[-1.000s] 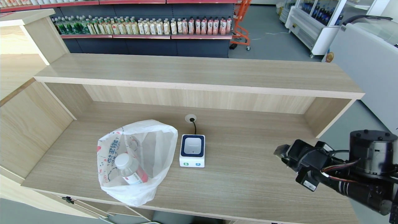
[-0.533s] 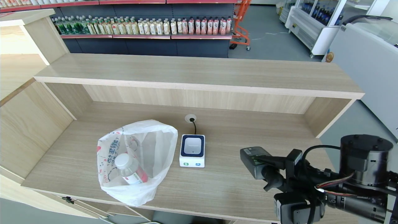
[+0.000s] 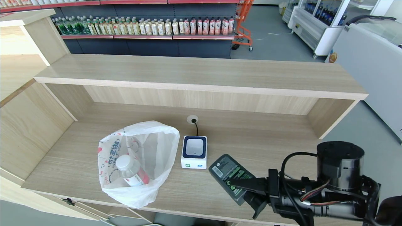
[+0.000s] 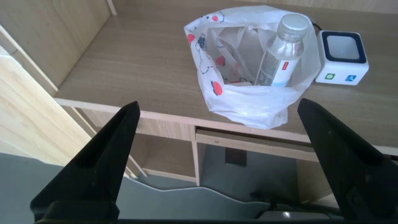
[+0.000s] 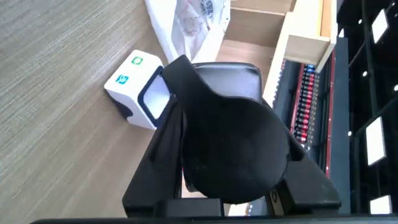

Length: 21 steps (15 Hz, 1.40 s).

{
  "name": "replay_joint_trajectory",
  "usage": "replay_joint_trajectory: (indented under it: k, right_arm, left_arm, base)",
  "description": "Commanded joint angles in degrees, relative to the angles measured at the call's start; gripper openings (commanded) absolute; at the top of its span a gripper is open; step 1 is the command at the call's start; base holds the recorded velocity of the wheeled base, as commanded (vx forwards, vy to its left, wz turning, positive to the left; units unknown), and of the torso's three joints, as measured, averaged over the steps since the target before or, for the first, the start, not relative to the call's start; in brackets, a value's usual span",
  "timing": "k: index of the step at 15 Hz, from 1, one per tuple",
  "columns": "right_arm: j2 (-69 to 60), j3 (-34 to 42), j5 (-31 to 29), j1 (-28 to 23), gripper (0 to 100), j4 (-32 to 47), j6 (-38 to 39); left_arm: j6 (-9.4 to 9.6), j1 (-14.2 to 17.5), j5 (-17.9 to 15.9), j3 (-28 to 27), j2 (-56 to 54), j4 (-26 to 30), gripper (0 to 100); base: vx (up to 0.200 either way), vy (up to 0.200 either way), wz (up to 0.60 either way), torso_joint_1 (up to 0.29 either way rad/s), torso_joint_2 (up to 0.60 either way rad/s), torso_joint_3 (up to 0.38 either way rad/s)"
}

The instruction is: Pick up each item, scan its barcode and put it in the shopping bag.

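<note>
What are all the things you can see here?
bag: one, white, on the counter
bottle: one, clear, white cap, red label, in the bag
scanner: one, white with dark top, right of the bag
cable: one, black, behind the scanner
pack: one, dark, held over the counter
counter: one, light wood
shelf bottles: many, mixed colours, far back
right gripper: black, shut on the pack
left gripper: black, open, near the bag

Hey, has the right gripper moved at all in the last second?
Yes. The right gripper, holding a dark packet, has swung left over the counter, toward the scanner, which stayed put.
</note>
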Motion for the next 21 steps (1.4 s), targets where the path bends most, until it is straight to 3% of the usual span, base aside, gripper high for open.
replay_joint_trajectory:
  k: [1,2,5,11,17,21]
  right_arm:
    - [6.0,-0.6,3.6,0.3,0,-2.3,-2.3]
    - [9.2,-2.4,7.9,0.3,0,-4.6,-3.5]
    - [11.2,-6.3,11.7,1.0,0,-4.9,-5.5]
    - [13.8,-7.7,16.8,1.8,0,-5.7,-8.7]
    - [19.2,-16.9,20.9,3.5,0,-5.6,-8.5]
    - [21.4,-18.7,21.0,4.0,0,-5.6,-8.2]
  left_arm:
    - [-0.02,0.0,0.0,0.0,0.0,0.0,100]
    - [-0.02,0.0,0.0,0.0,0.0,0.0,100]
    - [-0.02,0.0,0.0,0.0,0.0,0.0,100]
    - [-0.02,0.0,0.0,0.0,0.0,0.0,100]
    - [-0.02,0.0,0.0,0.0,0.0,0.0,100]
    - [-0.02,0.0,0.0,0.0,0.0,0.0,100]
  base:
    - [0.000,0.000,0.00,0.000,0.00,0.000]
    - [0.000,0.000,0.00,0.000,0.00,0.000]
    - [0.000,0.000,0.00,0.000,0.00,0.000]
    - [0.000,0.000,0.00,0.000,0.00,0.000]
    - [0.000,0.000,0.00,0.000,0.00,0.000]
    - [0.000,0.000,0.00,0.000,0.00,0.000]
